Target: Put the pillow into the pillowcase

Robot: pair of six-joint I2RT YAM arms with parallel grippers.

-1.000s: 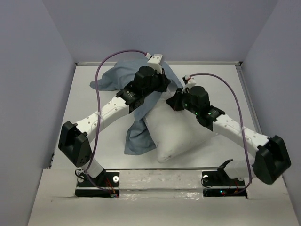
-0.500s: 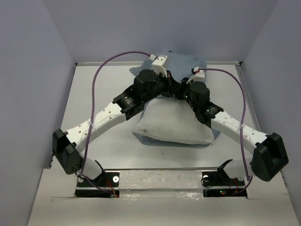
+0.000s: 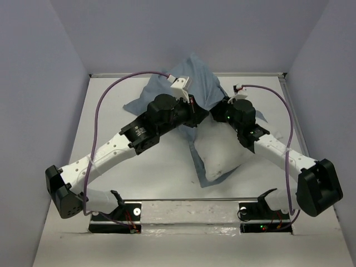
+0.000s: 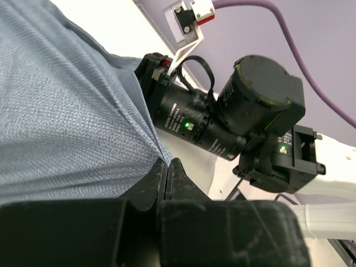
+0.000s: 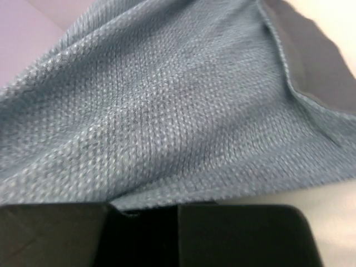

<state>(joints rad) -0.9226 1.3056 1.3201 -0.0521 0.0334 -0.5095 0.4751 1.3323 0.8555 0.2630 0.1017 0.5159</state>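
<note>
Item: pillow (image 3: 225,149), plain white, stuffed, lying on the white bench (image 3: 156,179) at about 4 o'clock from the bench centre, its long axis running roughly from 12 to 6 o'clock, its far end tucked under the two wrists. Item: pillowcase (image 3: 192,71), dusty blue-grey cloth, raised in a peak at 12 o'clock over the far edge of the bench. Folds spread toward 10 o'clock, and a narrow strip shows along the pillow's 9 o'clock side and round its near corner. Most of the pillow lies outside the cloth. Item: left gripper (image 4: 168,166), reaching in from 8 o'clock, jaws pressed together on a fold of the pillowcase, the cloth stretched away from them across the left wrist view. Item: right gripper (image 3: 216,109), reaching in from 4 o'clock, just beside the left one. In the right wrist view its fingertips are buried under the weave, and the cloth runs out taut from between the jaws, so they read as pinching the pillowcase. Item: right arm's wrist (image 4: 245,119), black, green lamp lit, close beside the left jaws. Item: purple cables (image 3: 99,119), one looped over each arm.
</note>
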